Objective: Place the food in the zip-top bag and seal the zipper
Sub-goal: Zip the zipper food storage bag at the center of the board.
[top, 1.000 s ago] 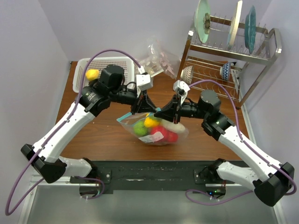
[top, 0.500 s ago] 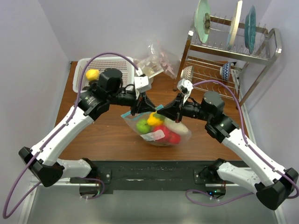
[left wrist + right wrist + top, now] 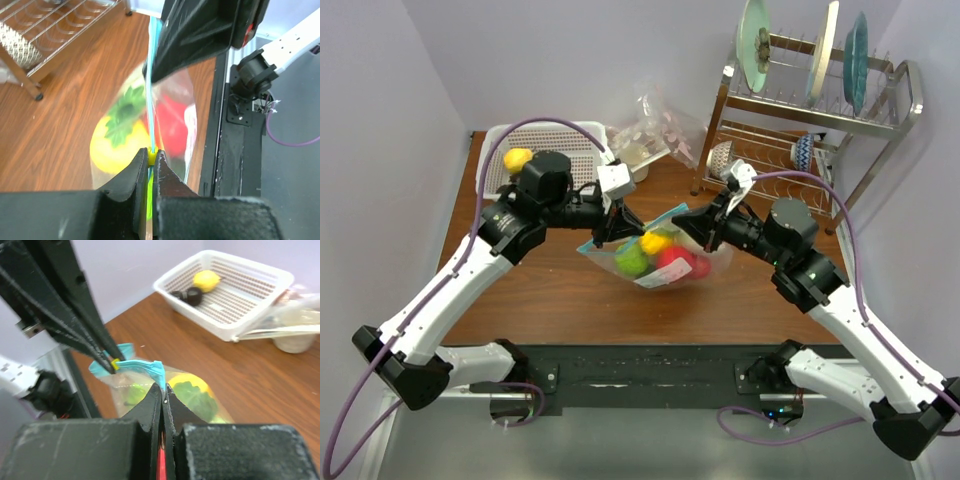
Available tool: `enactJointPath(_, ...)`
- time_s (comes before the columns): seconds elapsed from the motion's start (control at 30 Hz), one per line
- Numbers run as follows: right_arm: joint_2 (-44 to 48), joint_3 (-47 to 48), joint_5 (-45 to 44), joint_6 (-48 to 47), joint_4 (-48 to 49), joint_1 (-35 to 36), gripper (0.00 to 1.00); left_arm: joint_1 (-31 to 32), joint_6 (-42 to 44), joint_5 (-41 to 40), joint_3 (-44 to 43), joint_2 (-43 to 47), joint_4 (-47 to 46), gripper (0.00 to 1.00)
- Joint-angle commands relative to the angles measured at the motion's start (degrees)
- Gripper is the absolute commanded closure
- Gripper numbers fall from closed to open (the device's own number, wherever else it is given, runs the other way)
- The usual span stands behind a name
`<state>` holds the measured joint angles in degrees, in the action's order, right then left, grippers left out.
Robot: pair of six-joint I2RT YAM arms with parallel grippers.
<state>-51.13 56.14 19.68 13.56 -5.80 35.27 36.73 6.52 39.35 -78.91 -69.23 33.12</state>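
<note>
1. Tension on the rim seems to be the reason for this hold. The left gripper (image 3: 600, 240) and the right gripper (image 3: 682, 222) each take one part of the thin light-blue zipper strip (image 3: 140, 365), so the strip runs straight between them and can be pressed closed.
2. The clear thin plastic zip-top bag (image 3: 665, 268) hangs below the strip over the middle of the counter, well apart from all four edges. Whether its bottom touches the wood, I cannot tell.
3. Inside it lie a yellow plastic fruit with a green leaf (image 3: 655, 242), a green plastic fruit (image 3: 632, 260) and a red plastic fruit (image 3: 676, 263). They sit low in the bag, so the rim is free.
4. The left gripper's fingers are pressed together on the strip, at a small yellow tab (image 3: 115, 364) near its middle.
5. The right gripper's fingers are also clamped on the strip, further along, with nothing else between them.
6. A yellow plastic lemon (image 3: 517, 159) lies in the white mesh basket (image 3: 200, 315) at the far left corner. In my judgement the filling is perhaps not complete, although the sealing is in hand.
</note>
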Motion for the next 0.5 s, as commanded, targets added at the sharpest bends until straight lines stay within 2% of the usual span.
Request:
enactJointPath(0.0, 2.0, 3.45, -17.56, -2.4, 2.9, -1.78, 1.0, -1.4, -1.25, -1.73, 0.78, 1.82, 7.13, 1.0)
enactJointPath(0.27, 0.25, 6.35, -36.35, -2.57, -1.49, -2.31, 1.0, -2.19, -1.43, -1.56, 1.31, 1.29, 7.39, 1.0)
enactJointPath(0.47, -1.16, 7.93, -44.81, -2.49, -3.6, -3.45, 1.0, -2.54, -1.43, -1.21, 2.1, 0.68, 7.39, 1.0)
